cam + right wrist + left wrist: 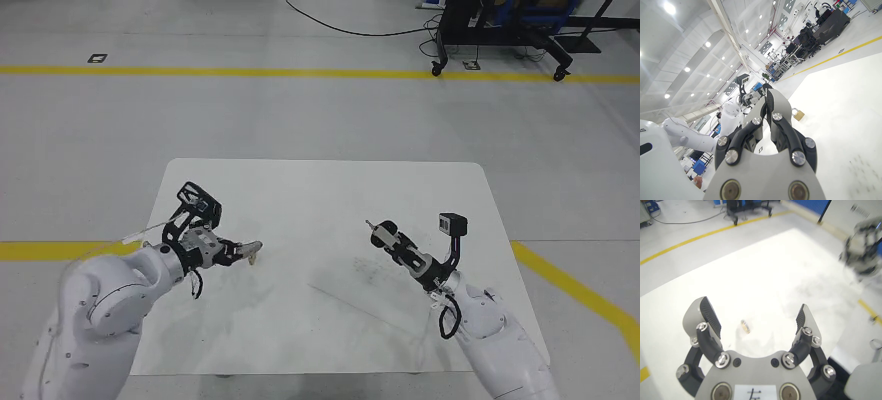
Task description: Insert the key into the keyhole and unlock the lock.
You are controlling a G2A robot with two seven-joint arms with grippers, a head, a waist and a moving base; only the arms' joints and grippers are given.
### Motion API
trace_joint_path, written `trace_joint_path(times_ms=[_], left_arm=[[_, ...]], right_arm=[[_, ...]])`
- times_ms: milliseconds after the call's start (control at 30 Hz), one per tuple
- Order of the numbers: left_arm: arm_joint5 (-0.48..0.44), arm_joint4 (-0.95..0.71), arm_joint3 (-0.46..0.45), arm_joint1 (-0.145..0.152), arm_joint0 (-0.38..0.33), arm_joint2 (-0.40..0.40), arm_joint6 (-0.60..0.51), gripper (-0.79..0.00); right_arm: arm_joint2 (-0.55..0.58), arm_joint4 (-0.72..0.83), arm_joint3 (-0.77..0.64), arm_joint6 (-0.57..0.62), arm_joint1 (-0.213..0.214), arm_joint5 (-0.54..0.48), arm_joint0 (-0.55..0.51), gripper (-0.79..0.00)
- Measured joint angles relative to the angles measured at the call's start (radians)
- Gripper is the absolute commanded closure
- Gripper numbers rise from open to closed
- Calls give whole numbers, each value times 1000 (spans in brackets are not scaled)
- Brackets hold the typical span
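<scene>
While the white table (330, 190) sits on yellow-lined floor (300, 110), left hand (753, 303) gapes wide, right hand (766, 91) pinches the key (370, 224)

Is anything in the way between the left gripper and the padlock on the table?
Nothing visible. The padlock lies on the table just ahead of the open left gripper, in line with the gap between its fingers.

A small brass padlock (798, 114) with a silver shackle rests on the white counter (330, 190). The thin key (369, 225) juts from the pinched fingertips of the right gripper (766, 92), above the counter.
</scene>
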Motion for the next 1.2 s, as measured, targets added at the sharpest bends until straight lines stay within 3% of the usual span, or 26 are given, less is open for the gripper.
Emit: trace_joint_path(times_ms=[133,333,400,500,633,833,967,1000,1067,1200], left_arm=[[7,89,11,-1,33,63,8,-785],[93,289,149,-13,-16,199,60,-785],[126,328,183,-18,-37,237,62,-745],[166,332,214,-24,-57,262,86,-631],[189,333,228,-28,-72,271,91,-563],[225,339,225,-32,-81,277,101,-228],[237,344,232,-36,-95,297,85,-111],[238,343,233,-36,-98,301,80,-49],[239,342,235,-38,-104,308,69,-46],[241,351,235,-38,-104,308,55,-139]], right_arm=[[0,0,0,0,0,0,0,0],[0,0,0,0,0,0,0,0],[0,0,0,0,0,0,0,0],[0,0,0,0,0,0,0,0],[0,0,0,0,0,0,0,0],[0,0,0,0,0,0,0,0],[0,0,0,0,0,0,0,0],[0,0,0,0,0,0,0,0],[0,0,0,0,0,0,0,0],[0,0,0,0,0,0,0,0]])
